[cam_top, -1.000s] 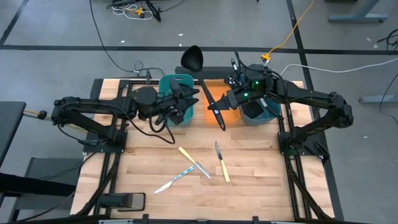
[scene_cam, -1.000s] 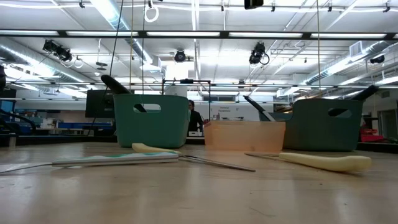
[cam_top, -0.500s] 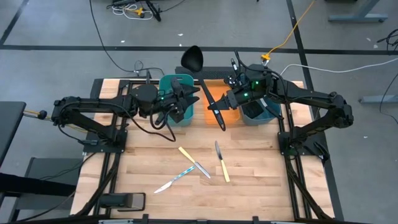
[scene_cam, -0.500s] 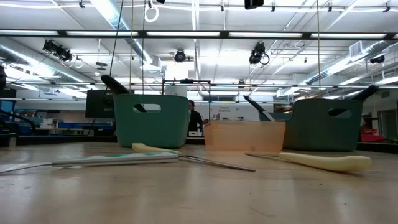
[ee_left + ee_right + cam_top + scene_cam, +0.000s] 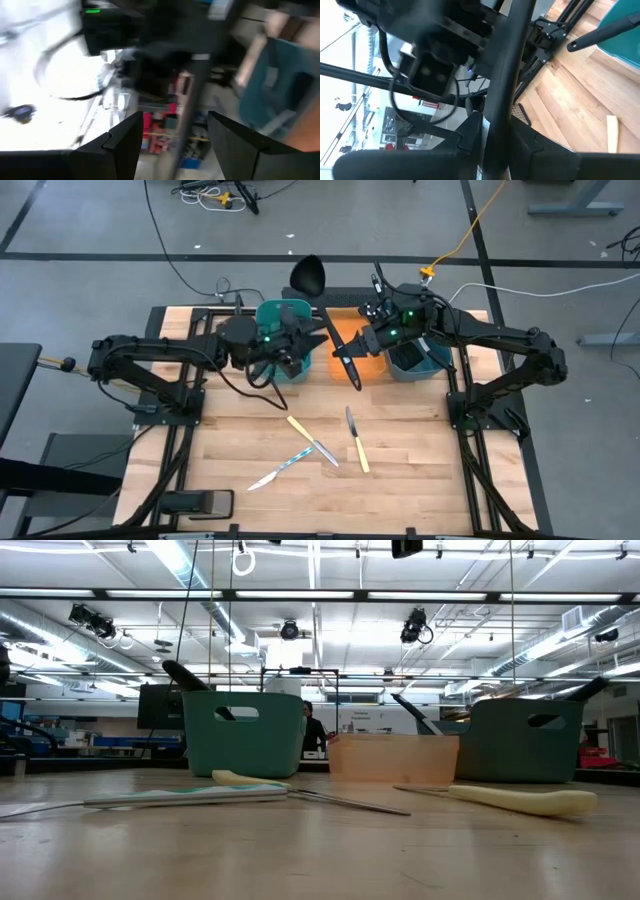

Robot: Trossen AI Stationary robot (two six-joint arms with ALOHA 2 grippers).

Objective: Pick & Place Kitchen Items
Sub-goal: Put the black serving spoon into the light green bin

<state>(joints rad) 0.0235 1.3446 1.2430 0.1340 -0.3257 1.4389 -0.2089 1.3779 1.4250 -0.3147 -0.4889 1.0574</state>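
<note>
My right gripper is shut on a long black ladle, held high over the orange tray. In the right wrist view the ladle's shaft runs up between the fingers. My left gripper hovers open above the left teal bin. Its fingers stand on either side of the blurred shaft without touching it. On the table lie two pale-yellow-handled knives and a light-blue-handled knife. My right gripper pinches the ladle's shaft between its two fingers, which lie across the shaft. It comes from the table's right, slanting a little downward. The ladle is lifted clear, with its bowl toward the far edge and its handle end toward the near side.
The right teal bin holds a black utensil. In the low view, black handles stick up from the left bin and the right bin. There is bare wood around the knives.
My left gripper has edged toward the table's right, nearer the ladle's shaft, and turned a little while staying open. My right gripper and the ladle have kept still.
</note>
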